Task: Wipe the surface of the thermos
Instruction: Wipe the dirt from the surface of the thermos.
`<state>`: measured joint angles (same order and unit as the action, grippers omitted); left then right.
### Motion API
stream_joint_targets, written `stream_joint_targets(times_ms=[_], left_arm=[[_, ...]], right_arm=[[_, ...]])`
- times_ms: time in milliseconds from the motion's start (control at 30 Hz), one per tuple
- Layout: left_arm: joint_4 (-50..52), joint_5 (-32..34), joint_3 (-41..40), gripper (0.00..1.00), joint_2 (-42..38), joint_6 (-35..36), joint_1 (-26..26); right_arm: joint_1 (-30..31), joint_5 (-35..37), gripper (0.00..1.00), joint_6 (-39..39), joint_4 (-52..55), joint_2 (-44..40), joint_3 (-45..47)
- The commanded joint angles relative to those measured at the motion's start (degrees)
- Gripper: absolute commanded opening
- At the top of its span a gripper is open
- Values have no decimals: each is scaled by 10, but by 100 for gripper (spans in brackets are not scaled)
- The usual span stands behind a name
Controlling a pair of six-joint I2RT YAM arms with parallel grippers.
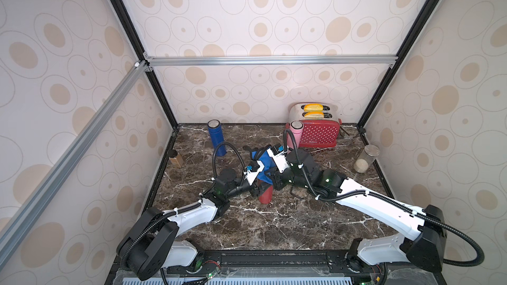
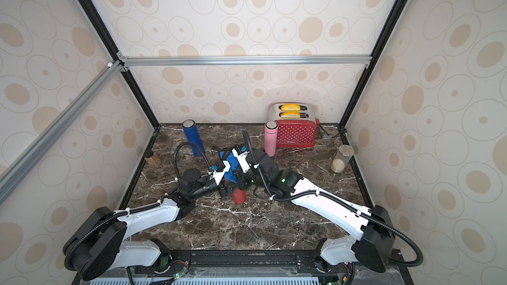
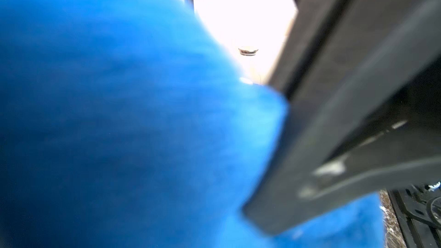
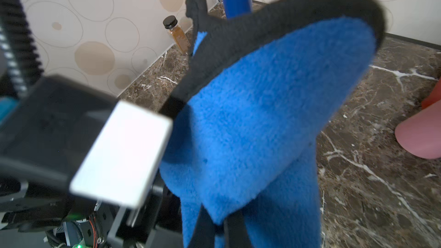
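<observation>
A red thermos [image 1: 265,197] [image 2: 239,197] stands mid-table, and only its lower body shows. A blue cloth [image 1: 263,160] [image 2: 231,164] with black trim drapes over its upper part. My left gripper [image 1: 256,189] [image 2: 225,187] is at the thermos from the left, by its cloth-covered upper part. In the left wrist view the cloth [image 3: 119,115] fills most of the frame beside one dark finger [image 3: 334,115]. My right gripper [image 1: 271,178] [image 2: 238,178] [image 4: 223,230] is shut on the cloth [image 4: 262,115], pinching it above the thermos.
A blue thermos [image 1: 216,138] stands at the back left and a pink thermos [image 1: 296,130] in front of a red toaster [image 1: 319,132]. At the right wall is a glass jar [image 1: 366,159], at the left wall an amber bottle [image 1: 176,159].
</observation>
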<state>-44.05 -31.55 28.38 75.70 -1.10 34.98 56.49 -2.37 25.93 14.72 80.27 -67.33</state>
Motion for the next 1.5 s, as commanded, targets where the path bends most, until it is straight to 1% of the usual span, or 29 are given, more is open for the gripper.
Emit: stream_joint_targets(times_ms=[0, 100, 200, 333, 400, 500, 567, 733, 800, 833, 933, 1000, 1100, 1200, 1300, 1400, 1467], left_arm=[[36, -5, 13, 0, -2, 16, 3], [49, 1, 12, 0, -9, 18, 3], [51, 21, 12, 0, -14, 7, 3], [36, 65, 17, 0, -22, -57, -2], [35, 90, 27, 0, -28, -117, -10], [38, 95, 48, 0, -32, -204, -27], [37, 111, 54, 0, -39, -251, -35], [38, 175, 64, 0, -65, -397, -56], [39, 221, 63, 0, -84, -463, -57], [38, 243, 59, 0, -93, -494, -58], [-17, 327, 25, 0, -124, -596, -59], [-40, 402, -8, 0, -145, -686, -60], [-44, 465, -43, 0, -168, -789, -61], [-43, 483, -64, 0, -180, -865, -62], [-44, 479, -77, 0, -181, -925, -62], [-60, 486, -96, 0, -181, -980, -63], [-70, 486, -102, 0, -180, -1002, -63]], right_arm=[[-14, -10, 0, -8, 91, 86, 21], [-19, -8, 0, -20, 99, 106, -7], [-20, 6, 0, -33, 121, 98, -24], [-27, 30, 0, -42, 162, 50, -33], [-37, 43, 0, -45, 186, 13, -33], [-59, 58, 0, -47, 216, -44, -27], [-77, 65, 0, -50, 234, -79, -20], [-112, 59, 0, -53, 256, -149, 5], [-116, 49, 0, -56, 253, -162, 14], [-116, 43, 0, -58, 248, -163, 18], [-118, 18, 0, -58, 223, -154, 28], [-118, -6, 0, -57, 194, -141, 36], [-118, -31, 0, -58, 149, -117, 41], [-118, -48, 0, -63, 120, -87, 31], [-119, -56, 0, -68, 99, -56, 15], [-125, -72, 0, -73, 79, -28, 2], [-127, -89, 0, -70, 54, -14, 2]])
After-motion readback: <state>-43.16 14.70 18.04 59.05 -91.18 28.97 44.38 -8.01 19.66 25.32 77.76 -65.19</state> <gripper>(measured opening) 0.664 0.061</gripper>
